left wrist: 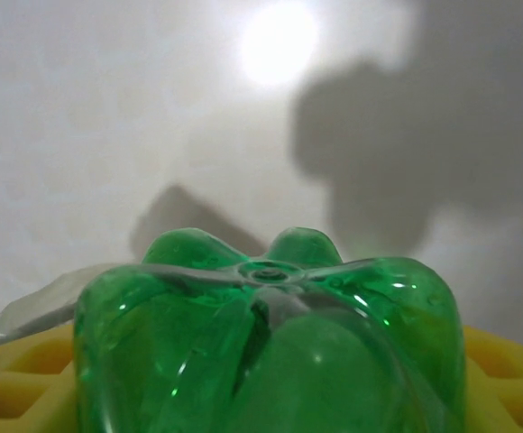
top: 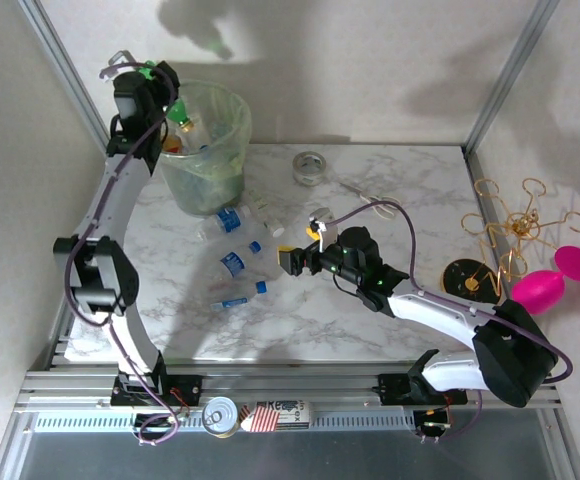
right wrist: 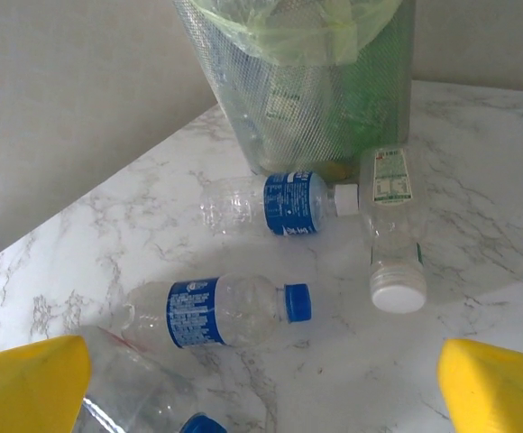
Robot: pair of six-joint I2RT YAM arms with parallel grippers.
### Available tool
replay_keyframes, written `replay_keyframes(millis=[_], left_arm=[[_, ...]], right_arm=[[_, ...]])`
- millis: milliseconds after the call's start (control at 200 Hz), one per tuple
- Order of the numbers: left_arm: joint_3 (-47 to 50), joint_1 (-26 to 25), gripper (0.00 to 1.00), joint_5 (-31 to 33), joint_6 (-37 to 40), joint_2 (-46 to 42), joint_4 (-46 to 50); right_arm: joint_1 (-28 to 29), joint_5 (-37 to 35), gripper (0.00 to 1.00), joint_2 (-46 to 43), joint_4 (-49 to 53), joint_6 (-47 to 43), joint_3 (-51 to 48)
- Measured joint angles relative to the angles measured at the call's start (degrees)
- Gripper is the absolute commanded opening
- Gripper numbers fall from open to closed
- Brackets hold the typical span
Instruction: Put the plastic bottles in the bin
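Note:
My left gripper [top: 153, 78] is raised by the far left rim of the bin [top: 232, 128] and is shut on a green plastic bottle [left wrist: 270, 343]. The bottle's ridged base faces the left wrist camera between the yellow fingers [left wrist: 13, 383]. The pale green bin holds several bottles [top: 185, 130]. On the marble lie a blue-label, white-capped bottle [right wrist: 270, 203], a wide white-capped bottle [right wrist: 392, 225], a blue-capped bottle [right wrist: 216, 311] and a clear one [right wrist: 140, 401] at the near left. My right gripper [top: 295, 260] hovers open just right of them, its fingertips [right wrist: 27, 379] wide apart and nothing between them.
A grey tape roll [top: 310, 166] lies behind the bottles and scissors [top: 370, 207] right of it. A gold wire stand [top: 515, 225] and pink objects [top: 555, 280] sit off the right edge. A tin can [top: 220, 415] rests on the front rail.

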State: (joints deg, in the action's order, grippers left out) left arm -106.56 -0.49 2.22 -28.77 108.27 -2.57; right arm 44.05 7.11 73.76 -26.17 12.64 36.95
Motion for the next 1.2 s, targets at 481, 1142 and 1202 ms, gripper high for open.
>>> replay_keyframes(millis=[481,1142,1202], left_arm=[[-6.7,1.4,1.00,-5.3,-2.9,7.3,11.0],[40.3,-5.2,1.00,-6.1,-1.1,-44.9,-4.5],[47.3,-6.7,1.00,-5.9,-1.3,-49.2,-5.4]], right_arm=[[0.0,-0.1,0.99,0.0,3.7,0.0,0.0],[0.0,-1.1,0.99,2.3,2.8,0.9,0.3],[0.0,-1.1,0.99,3.1,2.8,1.5,0.6]])
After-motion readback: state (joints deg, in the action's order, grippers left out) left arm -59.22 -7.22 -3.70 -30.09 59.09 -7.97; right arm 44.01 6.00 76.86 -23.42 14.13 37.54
